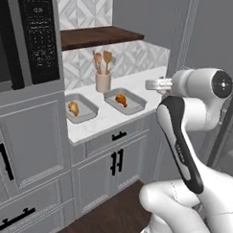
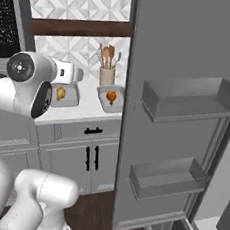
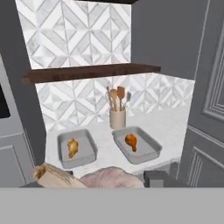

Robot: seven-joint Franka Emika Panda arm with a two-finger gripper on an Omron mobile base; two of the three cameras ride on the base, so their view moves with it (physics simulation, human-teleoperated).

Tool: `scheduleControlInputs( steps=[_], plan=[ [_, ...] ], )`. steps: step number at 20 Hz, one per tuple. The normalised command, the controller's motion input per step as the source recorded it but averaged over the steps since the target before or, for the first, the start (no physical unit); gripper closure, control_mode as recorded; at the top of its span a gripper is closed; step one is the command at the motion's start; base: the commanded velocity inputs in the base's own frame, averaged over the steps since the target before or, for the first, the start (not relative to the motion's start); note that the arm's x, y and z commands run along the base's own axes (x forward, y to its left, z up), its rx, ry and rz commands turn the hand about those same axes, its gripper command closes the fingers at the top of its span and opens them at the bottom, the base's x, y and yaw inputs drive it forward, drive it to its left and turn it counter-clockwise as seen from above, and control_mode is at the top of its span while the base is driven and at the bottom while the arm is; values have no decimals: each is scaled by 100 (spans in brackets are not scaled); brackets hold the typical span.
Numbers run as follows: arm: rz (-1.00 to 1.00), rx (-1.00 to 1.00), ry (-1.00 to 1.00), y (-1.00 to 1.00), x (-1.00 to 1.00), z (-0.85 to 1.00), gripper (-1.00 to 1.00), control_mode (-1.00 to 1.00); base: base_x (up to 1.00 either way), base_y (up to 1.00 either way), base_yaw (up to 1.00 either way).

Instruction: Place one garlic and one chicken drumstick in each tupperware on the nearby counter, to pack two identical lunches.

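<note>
Two grey tupperware trays sit side by side on the white counter. The left tupperware holds a chicken drumstick. Another drumstick lies in the right tupperware. My gripper hovers off the counter's front edge, short of the trays. In the hand view the gripper is shut on a pinkish garlic, with one dark fingertip pressed to its side.
A beige utensil cup with wooden spoons stands behind the trays, under a dark wooden shelf. A tall oven cabinet bounds the counter on the left. An open grey fridge door with shelves stands to the right.
</note>
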Motion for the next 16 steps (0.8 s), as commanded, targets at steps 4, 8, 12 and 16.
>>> scheduleControlInputs(
  steps=[4, 8, 12, 16],
  plan=[
    [0, 0, 0, 0, 0, 0, 100, 100, 100, -1, 21],
    [0, 0, 0, 0, 0, 0, 100, 100, 100, -15, 10],
    [6, -2, 8, 10, 25, -18, 100, -100, 75, 18, 16],
    [22, -13, 49, 52, 100, -99, 100, -100, 0, 0, 0]
  ],
)
